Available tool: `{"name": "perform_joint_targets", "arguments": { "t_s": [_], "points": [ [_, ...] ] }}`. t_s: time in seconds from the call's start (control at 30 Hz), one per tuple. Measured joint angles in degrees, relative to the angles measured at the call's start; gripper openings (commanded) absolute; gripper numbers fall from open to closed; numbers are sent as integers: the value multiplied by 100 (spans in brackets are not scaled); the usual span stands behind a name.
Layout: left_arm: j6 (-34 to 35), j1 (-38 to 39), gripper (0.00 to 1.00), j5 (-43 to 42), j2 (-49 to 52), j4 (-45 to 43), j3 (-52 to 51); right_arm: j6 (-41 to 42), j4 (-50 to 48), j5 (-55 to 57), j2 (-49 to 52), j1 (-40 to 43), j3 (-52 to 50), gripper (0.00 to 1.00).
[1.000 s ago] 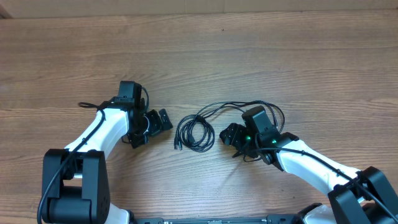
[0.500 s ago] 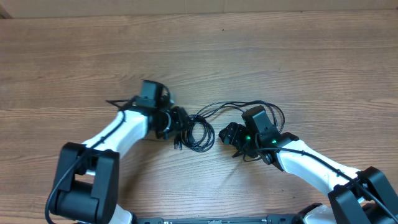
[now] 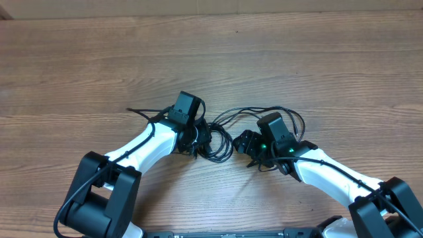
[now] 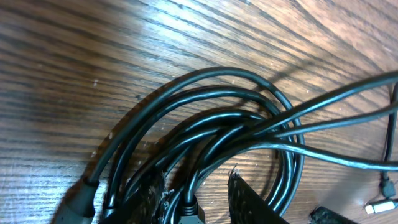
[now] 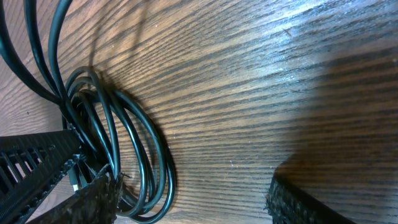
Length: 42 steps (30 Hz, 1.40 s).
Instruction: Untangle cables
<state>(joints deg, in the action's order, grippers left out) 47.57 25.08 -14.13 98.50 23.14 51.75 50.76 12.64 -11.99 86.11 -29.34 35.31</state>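
Nearest the viewer, two white arms reach up from the lower edge onto a wooden tabletop (image 3: 99, 66). Within the last second the left gripper (image 3: 197, 137) has swung in from well to the left. It now sits over the left side of the cables (image 3: 228, 151), its jaws narrowing from wide open. In the left wrist view a few strands pass between the jaws, but whether they are firmly pinched cannot be told. The right gripper (image 3: 243, 143) has not moved. It rests just right of the coil with its jaws open, and its wrist view shows the edge of the coil and bare wood between them. The left arm is probably taking a first hold on the bundle, so pulling the cords apart has yet to begin. The cables are thin, glossy black cords wound into one small overlapping coil at mid-table, between the two grippers. Beyond the coil, a few loose runs arc up and rightward behind the right gripper. A small pale plug tip (image 4: 377, 206) lies off to one side.
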Motion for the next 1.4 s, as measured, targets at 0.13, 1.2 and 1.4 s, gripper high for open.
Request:
{"name": "perform_joint_targets", "arguments": {
  "t_s": [0.13,1.2,1.4],
  "points": [
    [144,2,38,4,0,22,0,0,-4,0,0,0,0,75],
    [605,76,4,0,-24,63,7,26,-664,-374,0,-520,0,59],
    [535,-20,4,-262,-369,138,9,542,-671,522,11,-863,0,46]
  ]
}}
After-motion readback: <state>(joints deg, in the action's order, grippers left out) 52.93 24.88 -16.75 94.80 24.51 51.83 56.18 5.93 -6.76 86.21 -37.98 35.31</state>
